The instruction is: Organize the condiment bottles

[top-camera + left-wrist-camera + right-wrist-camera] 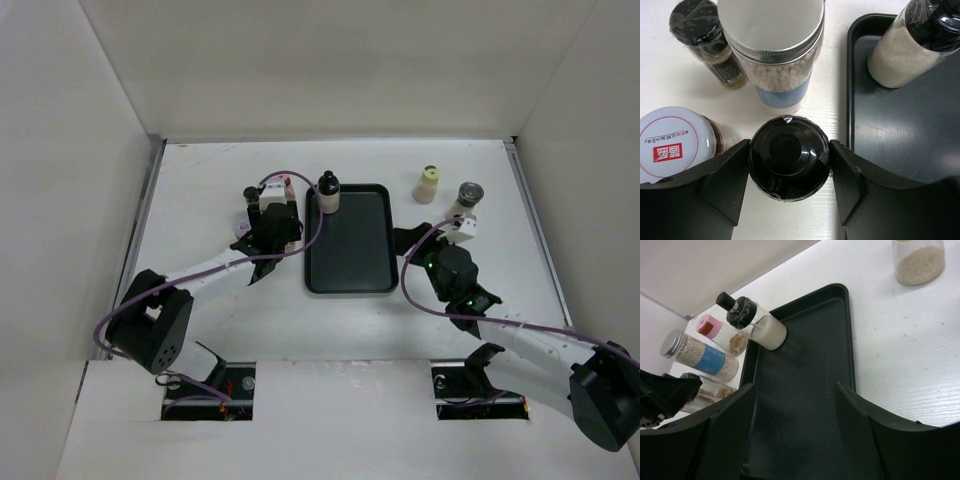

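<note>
- The black-capped bottle [789, 157] stands on the tabletop [832, 100], just left of the black tray [900, 150].
- The left pincer [789, 170] seems to be clamped on its cap, though the view is very close.
- Just behind it stand a blue-labelled jar [772, 50], a small dark bottle [705, 40] and a white-lidded jar [675, 145].
- A cream-filled bottle [760, 327] stands in the tray's far left corner.
- The right pincer [795, 387] is spread wide by the tray's right edge, holding nothing.
- A cream bottle [428, 184] and a grey-capped jar [467, 197] stand right of the tray.
</note>
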Robot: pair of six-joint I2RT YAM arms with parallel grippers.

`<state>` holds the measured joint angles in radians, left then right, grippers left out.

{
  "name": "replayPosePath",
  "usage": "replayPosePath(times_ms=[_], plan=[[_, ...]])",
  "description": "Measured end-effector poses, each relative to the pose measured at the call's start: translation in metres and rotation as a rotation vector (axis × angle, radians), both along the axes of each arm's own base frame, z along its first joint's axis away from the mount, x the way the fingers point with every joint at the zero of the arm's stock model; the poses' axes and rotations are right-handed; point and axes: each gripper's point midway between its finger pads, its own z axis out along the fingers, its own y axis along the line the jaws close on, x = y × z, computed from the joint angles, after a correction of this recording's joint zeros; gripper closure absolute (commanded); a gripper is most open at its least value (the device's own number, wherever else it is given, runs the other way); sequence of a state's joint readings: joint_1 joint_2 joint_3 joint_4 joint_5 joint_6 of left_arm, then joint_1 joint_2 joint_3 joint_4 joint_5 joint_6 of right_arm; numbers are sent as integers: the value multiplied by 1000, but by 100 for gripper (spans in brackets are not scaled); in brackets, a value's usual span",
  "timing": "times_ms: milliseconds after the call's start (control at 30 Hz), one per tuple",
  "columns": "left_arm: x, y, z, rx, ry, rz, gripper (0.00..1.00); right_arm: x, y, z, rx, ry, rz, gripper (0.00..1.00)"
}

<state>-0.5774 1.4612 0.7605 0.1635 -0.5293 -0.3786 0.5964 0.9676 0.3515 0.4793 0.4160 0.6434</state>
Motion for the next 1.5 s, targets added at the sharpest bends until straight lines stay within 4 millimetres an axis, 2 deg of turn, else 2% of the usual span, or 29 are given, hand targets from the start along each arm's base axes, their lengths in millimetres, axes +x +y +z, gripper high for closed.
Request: replayPosePath(times_ms=[67, 133, 233, 333, 367, 433, 467, 500, 533, 633, 767, 933, 1067, 1233, 1367, 1500], plan=[[-3, 1, 6, 1, -9, 3, 64, 0, 0, 1, 3, -4, 0, 29], [-9, 2, 23, -4, -37, 2, 64, 0, 0, 2, 4, -6, 1, 29], [-20, -5, 64, -43, -132, -16, 64, -1, 0, 4, 7, -9, 1, 27], [-28, -23, 98, -91, -201, -55, 64, -1, -2, 9, 17, -24, -7, 28], [-28, -33, 107, -103, -216, -73, 64, -1, -3, 12, 23, -30, -12, 30], [-23, -56, 119, -121, -234, -108, 64, -1, -7, 16, 33, -40, -26, 46], [-20, -69, 122, -128, -240, -128, 64, -1, -10, 17, 39, -44, -38, 57], [-15, -84, 122, -133, -239, -149, 64, -1, -14, 18, 47, -49, -54, 67], [-11, -97, 121, -135, -236, -167, 64, 0, -19, 19, 51, -53, -72, 73], [6, -137, 105, -122, -206, -219, 64, 0, -35, 18, 71, -50, -130, 75], [36, -180, 78, -93, -168, -261, 64, 1, -49, 15, 86, -39, -180, 61], [73, -215, 51, -55, -154, -279, 64, 0, -52, 12, 98, -28, -190, 48], [99, -229, 37, -43, -155, -274, 64, -2, -54, 10, 106, -29, -195, 46], [116, -230, 24, -29, -148, -263, 62, -4, -56, 14, 117, -42, -198, 45], [119, -231, 9, -13, -131, -262, 53, -5, -59, 17, 126, -55, -202, 44], [121, -233, 9, -13, -139, -264, 35, -6, -60, 16, 129, -54, -205, 40]])
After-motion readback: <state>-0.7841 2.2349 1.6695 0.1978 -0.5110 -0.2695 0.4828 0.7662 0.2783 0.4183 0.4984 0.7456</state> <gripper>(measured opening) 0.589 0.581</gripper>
